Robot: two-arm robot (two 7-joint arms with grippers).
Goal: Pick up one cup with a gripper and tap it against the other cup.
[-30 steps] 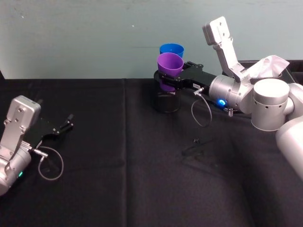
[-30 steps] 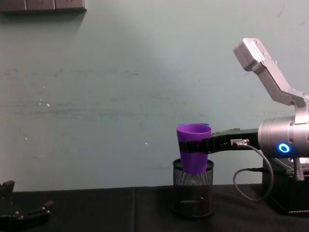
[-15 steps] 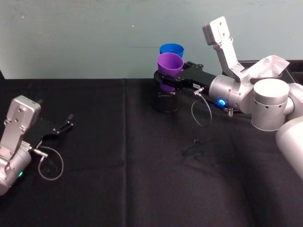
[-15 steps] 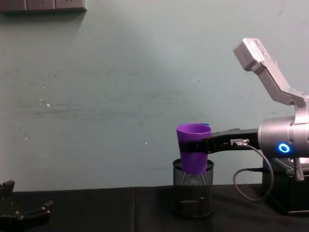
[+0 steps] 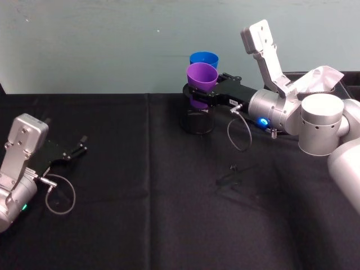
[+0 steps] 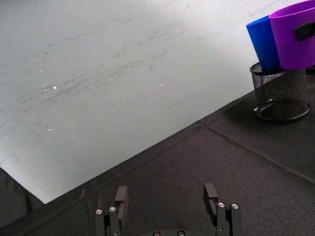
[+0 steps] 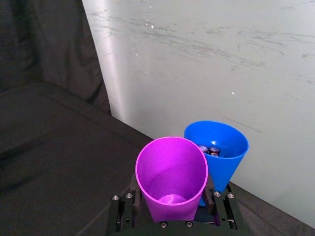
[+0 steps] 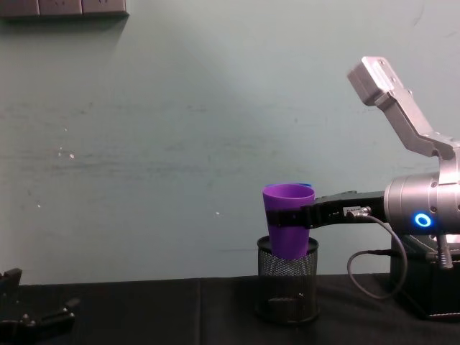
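The purple cup [image 5: 201,79] hangs upright over a black mesh pen holder [image 5: 198,121], with my right gripper [image 5: 196,97] shut around its middle. In the chest view the purple cup [image 8: 288,223] dips slightly in front of the mesh holder's rim. The blue cup [image 5: 203,58] stands just behind it; in the right wrist view the purple cup [image 7: 172,182] and the blue cup [image 7: 221,147] meet at their rims. Small items lie inside the blue cup. My left gripper [image 5: 81,145] hangs open above the black cloth at the far left, with nothing between its fingers [image 6: 210,192].
A black cloth [image 5: 140,214] covers the table. A white crumpled cloth [image 5: 318,79] lies on a dark box at the back right. A small dark object [image 5: 232,175] lies on the cloth in front of the right arm. A pale wall stands close behind the cups.
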